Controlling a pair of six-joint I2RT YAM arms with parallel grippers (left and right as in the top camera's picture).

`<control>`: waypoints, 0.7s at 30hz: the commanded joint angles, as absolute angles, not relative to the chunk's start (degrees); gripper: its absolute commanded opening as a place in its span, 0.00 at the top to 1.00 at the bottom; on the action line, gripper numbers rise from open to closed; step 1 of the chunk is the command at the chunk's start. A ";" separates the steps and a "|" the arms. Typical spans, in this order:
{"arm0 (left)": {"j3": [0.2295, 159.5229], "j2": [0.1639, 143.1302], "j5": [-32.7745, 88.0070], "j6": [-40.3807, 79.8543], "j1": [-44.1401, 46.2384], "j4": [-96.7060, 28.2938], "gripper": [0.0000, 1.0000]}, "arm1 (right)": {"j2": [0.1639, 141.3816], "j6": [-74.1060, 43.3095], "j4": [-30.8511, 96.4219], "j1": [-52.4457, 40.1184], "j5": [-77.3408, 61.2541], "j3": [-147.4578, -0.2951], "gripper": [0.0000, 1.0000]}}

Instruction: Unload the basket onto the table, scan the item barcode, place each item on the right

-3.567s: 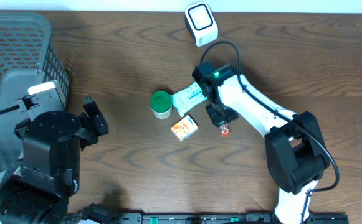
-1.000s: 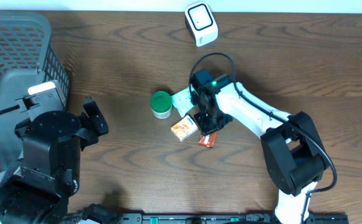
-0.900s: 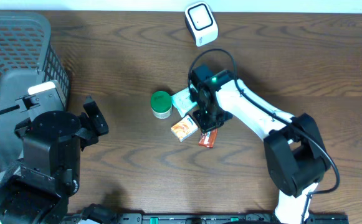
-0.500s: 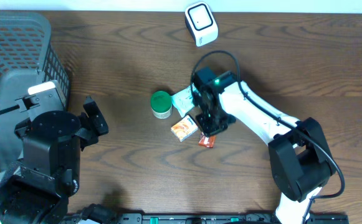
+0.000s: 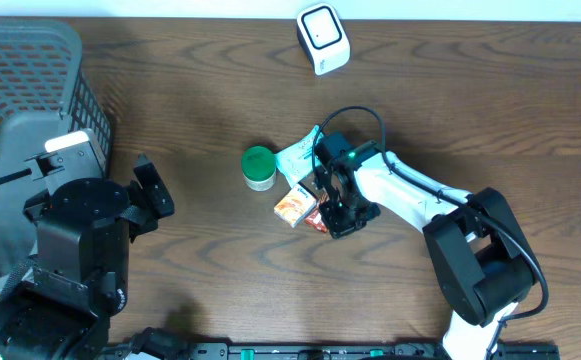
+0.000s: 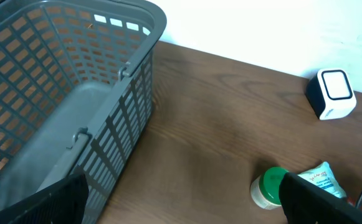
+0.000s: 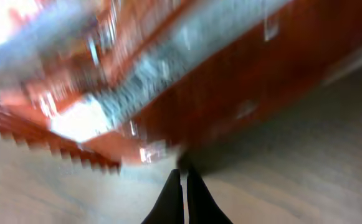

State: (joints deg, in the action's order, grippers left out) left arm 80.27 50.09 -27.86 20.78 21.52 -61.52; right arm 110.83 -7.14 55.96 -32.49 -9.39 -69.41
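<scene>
A red foil packet (image 5: 316, 222) lies on the table beside an orange box (image 5: 293, 204). My right gripper (image 5: 332, 221) is low over the packet's right side. In the right wrist view the packet (image 7: 168, 81) is a red and silver blur filling the upper frame. There my right gripper (image 7: 182, 180) is shut, tips at the packet's lower edge; whether that edge is pinched does not show. The white scanner (image 5: 322, 38) stands at the table's far edge, also in the left wrist view (image 6: 333, 93). My left gripper (image 6: 187, 205) is open, empty, near the basket.
A green-lidded jar (image 5: 260, 167) and a blue-white pouch (image 5: 298, 153) lie just behind the box and packet. The left wrist view also shows the jar (image 6: 266, 186) and pouch (image 6: 321, 177). A grey mesh basket (image 5: 30, 60) fills the far left corner.
My right gripper has moved toward the front of the table and lower. The red packet has slid left, up against the orange box. The left arm has not moved.
</scene>
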 commanded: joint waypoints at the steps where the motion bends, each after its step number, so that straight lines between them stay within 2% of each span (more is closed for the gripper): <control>1: 80.01 50.09 -29.19 20.86 21.28 -61.47 0.02 | 107.68 -7.29 58.81 -32.73 -9.30 -74.65 0.99; 8: 80.01 50.09 -29.19 20.86 21.28 -61.47 0.02 | 103.46 -7.25 55.86 -32.73 -9.30 -77.73 0.98; 21: 80.01 50.09 -29.19 20.86 21.28 -61.47 0.02 | 114.87 -7.94 50.17 -33.89 -9.56 -73.47 0.99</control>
